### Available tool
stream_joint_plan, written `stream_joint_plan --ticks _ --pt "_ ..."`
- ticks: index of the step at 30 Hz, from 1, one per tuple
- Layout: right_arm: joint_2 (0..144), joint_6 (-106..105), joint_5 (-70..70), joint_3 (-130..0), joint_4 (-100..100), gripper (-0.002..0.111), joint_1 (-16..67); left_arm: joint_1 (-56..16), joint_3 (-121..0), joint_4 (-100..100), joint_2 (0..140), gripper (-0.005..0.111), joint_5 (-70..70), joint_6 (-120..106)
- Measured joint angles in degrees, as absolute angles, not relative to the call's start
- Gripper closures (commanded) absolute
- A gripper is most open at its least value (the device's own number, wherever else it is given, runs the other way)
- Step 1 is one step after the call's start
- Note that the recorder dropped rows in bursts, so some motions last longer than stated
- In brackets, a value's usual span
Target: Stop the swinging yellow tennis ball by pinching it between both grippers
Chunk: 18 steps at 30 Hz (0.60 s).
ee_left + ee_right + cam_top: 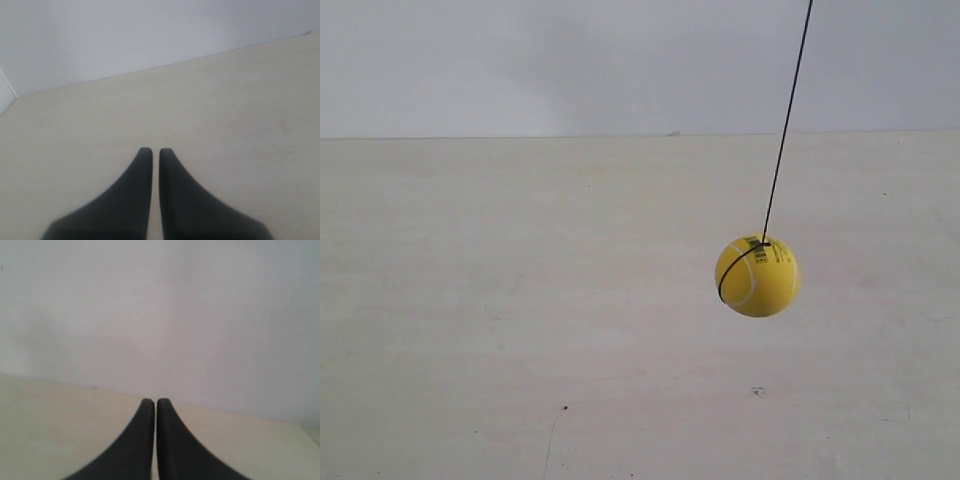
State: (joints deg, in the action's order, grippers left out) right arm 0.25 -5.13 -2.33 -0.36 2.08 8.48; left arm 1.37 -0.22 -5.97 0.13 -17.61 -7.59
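While yellow tennis ball hangs, left gripper, right gripper jaws together.

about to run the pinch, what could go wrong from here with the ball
The string slants, so the yellow tennis ball is likely mid-swing; the timing could miss it. Neither wrist view shows the ball, so both arms may be aimed off it. The left gripper and right gripper are shut; narrow tips might glance off the ball.
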Motion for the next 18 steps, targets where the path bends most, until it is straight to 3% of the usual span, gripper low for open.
stream_joint_plan --ticks 9,18 --pt "0.3 -3.8 16.8 0.0 2.0 0.108 8.5 1.4 -0.2 -6.0 0.1 0.102 -17.6 -7.6" --pt "0.3 -0.6 18.5 0.0 1.9 0.108 8.5 1.4 -0.2 -6.0 0.1 0.102 -17.6 -7.6"
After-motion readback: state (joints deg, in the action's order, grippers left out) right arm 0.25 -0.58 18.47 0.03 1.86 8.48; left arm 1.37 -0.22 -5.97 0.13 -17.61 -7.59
